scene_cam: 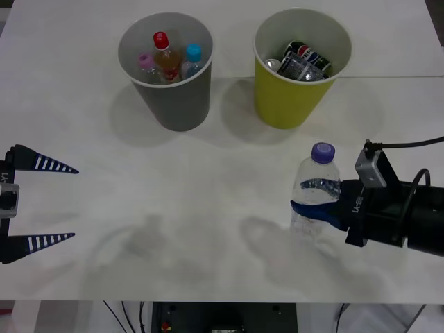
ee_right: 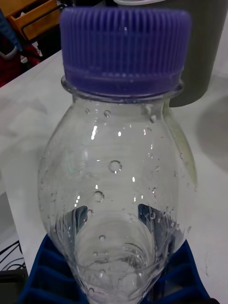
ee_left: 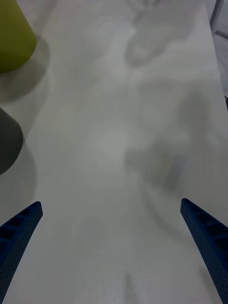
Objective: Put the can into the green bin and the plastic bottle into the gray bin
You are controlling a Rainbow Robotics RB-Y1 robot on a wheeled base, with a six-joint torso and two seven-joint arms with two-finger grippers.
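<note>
The plastic bottle (scene_cam: 316, 193) is held upright above the table (scene_cam: 208, 208), near the front right, well apart from both bins. Your right gripper (scene_cam: 313, 212) has its blue fingers wrapped around the bottle's lower body; in the right wrist view the bottle (ee_right: 116, 190) sits between them with its purple cap (ee_right: 124, 50) uppermost. Judged from this, the grasp is made and the bottle is already lifted.

The green bin (scene_cam: 302, 66) already holds cans (scene_cam: 303, 60), so you may count that half as done. The gray bin (scene_cam: 166, 69) holds three other bottles, pink, red and light blue capped; the purple-capped one has still to go in. That bin stands far left of the bottle, so a carry across the table remains.

Your left gripper (scene_cam: 41, 202) waits at the left edge, fingers spread wide, holding nothing.

The table is white and matte, with soft shadows. Cables hang below its front edge.
</note>
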